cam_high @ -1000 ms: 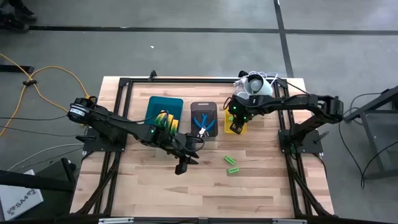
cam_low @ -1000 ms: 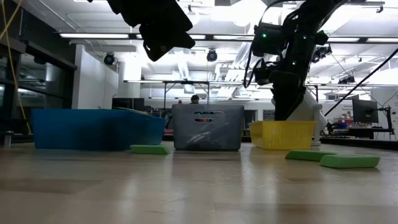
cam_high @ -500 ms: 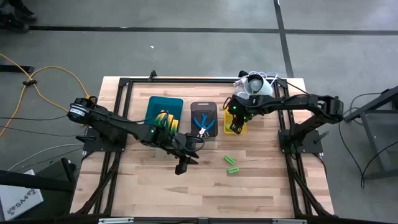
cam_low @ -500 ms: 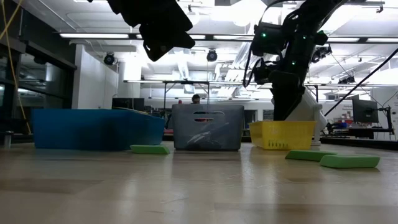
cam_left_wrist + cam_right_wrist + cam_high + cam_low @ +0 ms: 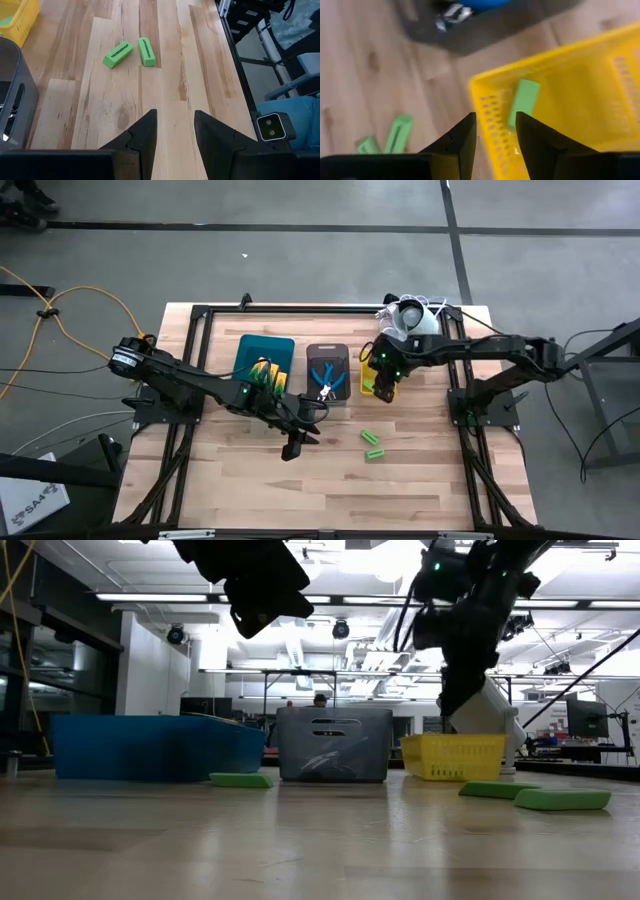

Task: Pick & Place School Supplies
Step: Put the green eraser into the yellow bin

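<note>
Three green sticks lie flat on the table: two side by side [image 5: 371,445] [image 5: 132,52], and one in front of the trays [image 5: 241,780]. A fourth green stick [image 5: 524,102] lies inside the yellow tray [image 5: 368,370]. The blue-handled pliers [image 5: 325,378] rest in the grey tray [image 5: 327,352]. Yellow-and-green boxes [image 5: 265,375] sit in the teal tray [image 5: 262,345]. My right gripper [image 5: 495,135] hangs open above the yellow tray's near part [image 5: 385,385]. My left gripper [image 5: 175,130] is open and raised over bare table [image 5: 292,448], left of the two sticks.
The three trays stand in a row at the table's far middle. A white cup-like cluster with cords [image 5: 410,315] sits behind the yellow tray. Bare wood lies around the green sticks and toward the near edge. A black frame [image 5: 235,60] runs along the table's right side.
My right gripper has risen above the yellow tray and shifted slightly toward the table's near right. The left arm and the sticks on the table have kept still.
</note>
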You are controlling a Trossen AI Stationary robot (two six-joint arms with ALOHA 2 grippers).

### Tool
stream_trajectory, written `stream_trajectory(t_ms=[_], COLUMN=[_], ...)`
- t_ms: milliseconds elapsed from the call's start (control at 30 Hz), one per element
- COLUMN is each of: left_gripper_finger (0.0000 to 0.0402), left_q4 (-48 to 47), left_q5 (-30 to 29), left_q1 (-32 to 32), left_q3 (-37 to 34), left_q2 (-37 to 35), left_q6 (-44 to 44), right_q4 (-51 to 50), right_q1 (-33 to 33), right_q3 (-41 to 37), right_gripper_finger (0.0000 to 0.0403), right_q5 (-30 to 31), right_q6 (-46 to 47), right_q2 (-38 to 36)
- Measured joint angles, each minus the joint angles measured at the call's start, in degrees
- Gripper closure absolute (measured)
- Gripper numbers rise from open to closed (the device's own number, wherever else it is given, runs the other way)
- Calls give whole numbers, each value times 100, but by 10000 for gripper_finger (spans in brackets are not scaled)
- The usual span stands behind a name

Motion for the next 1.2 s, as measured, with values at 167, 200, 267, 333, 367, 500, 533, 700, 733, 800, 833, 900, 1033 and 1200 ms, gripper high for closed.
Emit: stream_trajectory(t_ms=[167, 200, 267, 333, 367, 500, 533, 700, 733, 800, 833, 900, 1033, 1200], left_gripper_finger=[274, 274, 274, 274, 274, 274, 274, 274, 274, 274, 274, 274, 274, 274], left_q4=[0, 0, 0, -2, -2, -2, -2, -2, -2, -2, -2, -2, -2, -2], left_q5=[1, 1, 0, 0, 2, 2, 1, 2, 0, 0, 0, 0, 0, 0], left_q1=[0, -2, -2, 0, -2, -2, -2, -2, -12, -26, -26, -42, -76, -157], left_q3=[-1, 0, 0, 0, 0, 0, -1, 0, 0, 0, 0, 0, 0, 0], left_q2=[0, 0, 0, 0, 0, 0, 0, 0, 0, 0, 0, 0, 0, 0], left_q6=[2, 1, 1, 0, 0, 1, 0, 0, 0, 1, 1, 0, 0, -9], right_q4=[113, 159, 227, 326, 375, 430, 463, 582, 584, 584, 582, 611, 754, 1192], right_q1=[588, 724, 1013, 1322, 1483, 2133, 2288, 2987, 3106, 3325, 3428, 3620, 3937, 4186], right_q3=[2, 2, 2, 2, 2, 2, 2, 2, 2, 2, 2, 2, 2, 2], right_gripper_finger=[274, 274, 274, 274, 274, 274, 274, 274, 274, 274, 274, 274, 274, 274], right_q5=[11, 13, 13, 28, 97, 696, 862, 1373, 1465, 1629, 1674, 1727, 1860, 1864], right_q6=[-184, -184, -186, -186, -186, -158, -107, 361, 486, 710, 808, 975, 1172, 1191], right_q2=[-145, -145, -140, -117, -90, -33, -42, -41, -41, 16, 58, 159, 471, 825])
